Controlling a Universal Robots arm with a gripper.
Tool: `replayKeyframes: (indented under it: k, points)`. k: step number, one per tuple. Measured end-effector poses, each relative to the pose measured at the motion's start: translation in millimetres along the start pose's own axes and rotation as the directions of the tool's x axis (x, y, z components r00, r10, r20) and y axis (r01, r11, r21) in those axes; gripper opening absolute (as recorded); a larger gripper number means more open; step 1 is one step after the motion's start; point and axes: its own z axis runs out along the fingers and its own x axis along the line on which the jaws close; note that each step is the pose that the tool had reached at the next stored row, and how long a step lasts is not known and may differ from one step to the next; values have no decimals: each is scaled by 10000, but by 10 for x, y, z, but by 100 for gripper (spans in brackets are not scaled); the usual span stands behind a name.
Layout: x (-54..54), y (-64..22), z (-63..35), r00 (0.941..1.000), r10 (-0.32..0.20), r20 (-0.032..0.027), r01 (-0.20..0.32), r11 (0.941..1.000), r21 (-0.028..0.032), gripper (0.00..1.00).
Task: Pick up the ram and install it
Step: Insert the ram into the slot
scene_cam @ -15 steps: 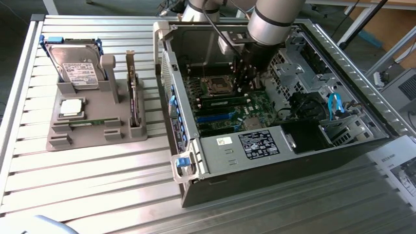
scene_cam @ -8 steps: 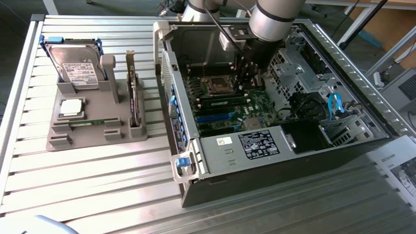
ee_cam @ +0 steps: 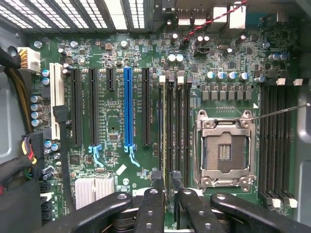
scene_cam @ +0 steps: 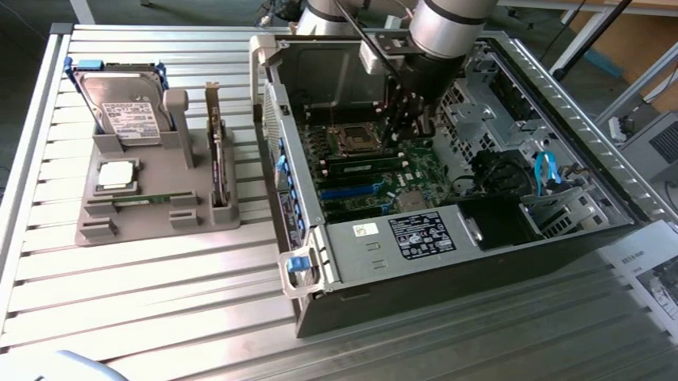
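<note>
1. One flat gray plastic holder (scene_cam: 95, 230) is sitting on the ribbed metal table (scene_cam: 159, 302), at the exterior view's left.
2. One ram (scene_cam: 143, 200), a thin green stick, is lying flat in it, beside one square silver processor chip (scene_cam: 117, 175), one boxy hard drive (scene_cam: 122, 107) and one dark upright expansion card (scene_cam: 219, 159).
3. The gripper (ee_cam: 166, 183) is hanging inside the open metal case (scene_cam: 307, 198), well apart from that ram, over long dark memory slots (ee_cam: 179, 126) beside the square socket (ee_cam: 223, 148); four slots are flanking each side.
4. Whether it is gripping anything cannot be told.

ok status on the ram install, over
jaws low over black memory slots beside silver processor socket. thin green ram stick in those slots. twin stick on grey tray. nothing in the way.
</note>
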Motion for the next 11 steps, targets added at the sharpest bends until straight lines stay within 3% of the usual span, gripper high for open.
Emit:
replayKeyframes:
  k: [11]
  points:
    - [-5,1,-191,10000,0,0,0,10000,0,19]
